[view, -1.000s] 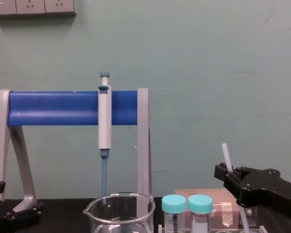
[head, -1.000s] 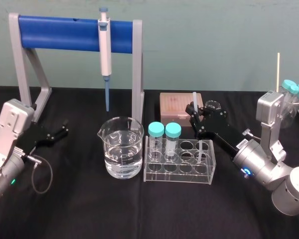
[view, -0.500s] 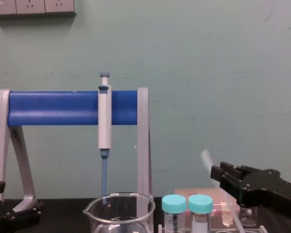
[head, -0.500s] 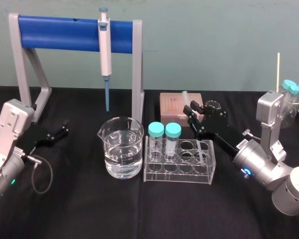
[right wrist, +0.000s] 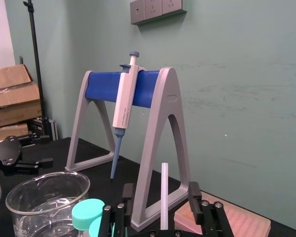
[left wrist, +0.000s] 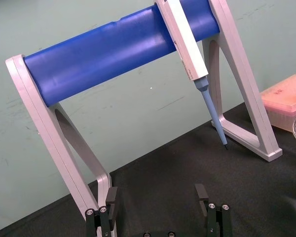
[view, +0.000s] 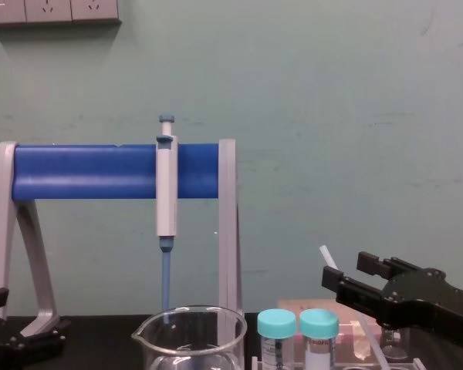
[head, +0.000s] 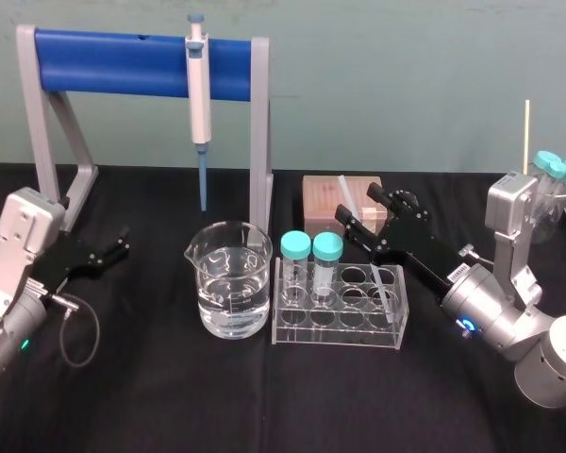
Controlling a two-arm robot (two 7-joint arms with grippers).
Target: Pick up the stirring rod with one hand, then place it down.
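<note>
Right of centre, the released right gripper straddles the stirring rod leaning from the rack beside capped tubes, with the wrist view showing gaps either side, while the left gripper idles spread at middle left.

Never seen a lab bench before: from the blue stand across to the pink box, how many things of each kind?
Stand: 1
Pipette: 1
Beaker: 1
Rack: 1
Capped tubes: 2
Pink box: 1
Rod: 1
Total: 8
</note>
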